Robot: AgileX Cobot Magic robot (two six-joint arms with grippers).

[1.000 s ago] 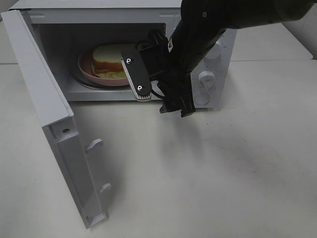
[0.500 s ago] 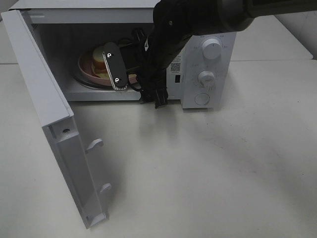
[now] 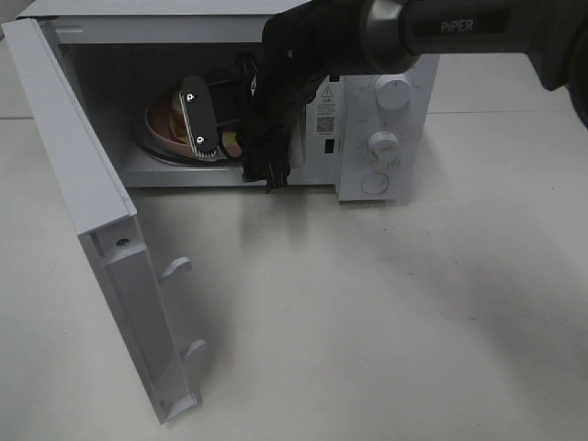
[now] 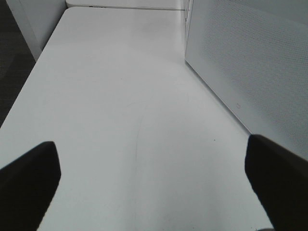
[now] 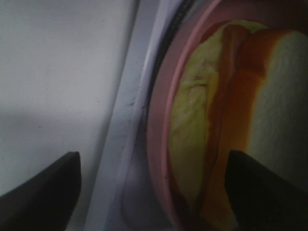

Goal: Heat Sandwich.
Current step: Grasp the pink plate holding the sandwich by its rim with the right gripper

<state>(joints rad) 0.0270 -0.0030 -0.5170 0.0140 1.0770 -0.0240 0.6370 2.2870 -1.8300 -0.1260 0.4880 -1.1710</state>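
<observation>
Right wrist view | R fingers (image 5: 267,192) wide apart, nothing held, over sandwich (image 5: 231,120) on pink plate (image 5: 161,125) | L fingers (image 4: 29,173) wide apart, above bare worktop (image 4: 120,106)

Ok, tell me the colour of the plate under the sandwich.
Pink. The plate shows best in the right wrist view, its rim curving beside the sandwich.
</observation>
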